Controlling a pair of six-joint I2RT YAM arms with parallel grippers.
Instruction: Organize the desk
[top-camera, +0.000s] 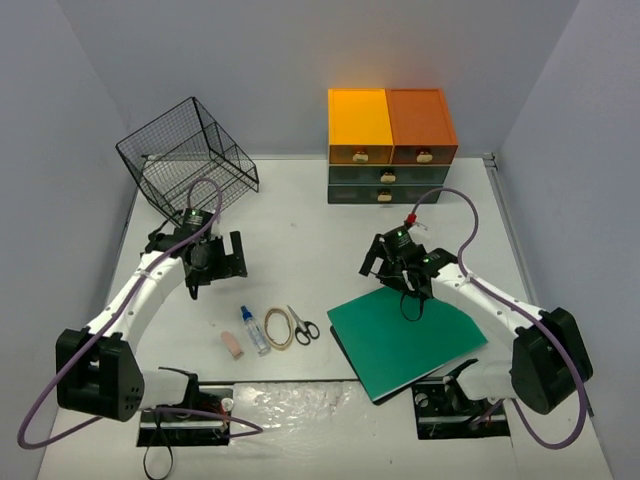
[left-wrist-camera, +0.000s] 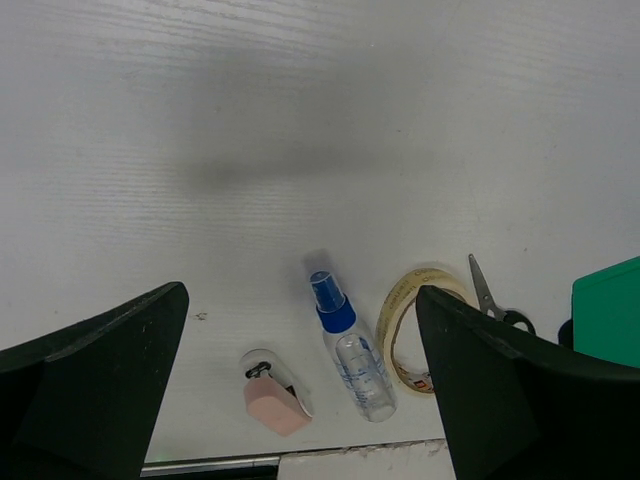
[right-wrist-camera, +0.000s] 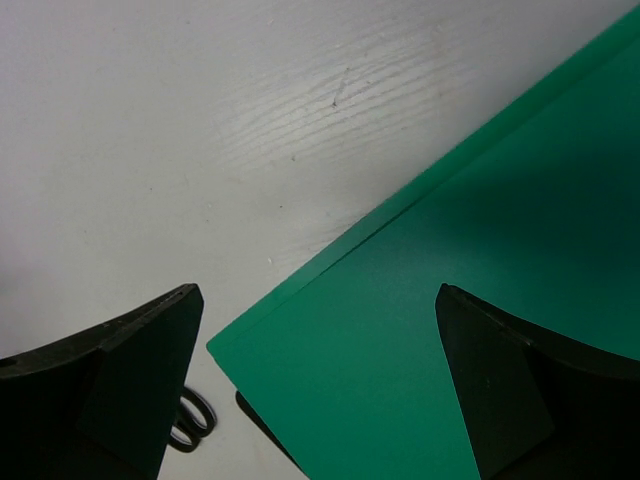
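Note:
The desk (top-camera: 300, 215) is a wide matte white tabletop. On its near middle lie a pink eraser-like piece (top-camera: 232, 346), a clear spray bottle with a blue cap (top-camera: 254, 330), a roll of tape (top-camera: 278, 328), black-handled scissors (top-camera: 303, 325) and a green folder (top-camera: 405, 335). My left gripper (top-camera: 215, 262) is open and empty, hovering above the desk behind the bottle (left-wrist-camera: 350, 350), tape (left-wrist-camera: 395, 310) and pink piece (left-wrist-camera: 275, 405). My right gripper (top-camera: 390, 268) is open and empty above the folder's far left corner (right-wrist-camera: 450, 300).
A black wire basket (top-camera: 188, 155) stands tilted at the back left. An orange-topped drawer unit (top-camera: 390, 145) stands against the back wall. Grey walls enclose the desk on three sides. The scissors' handles (right-wrist-camera: 190, 420) lie just left of the folder.

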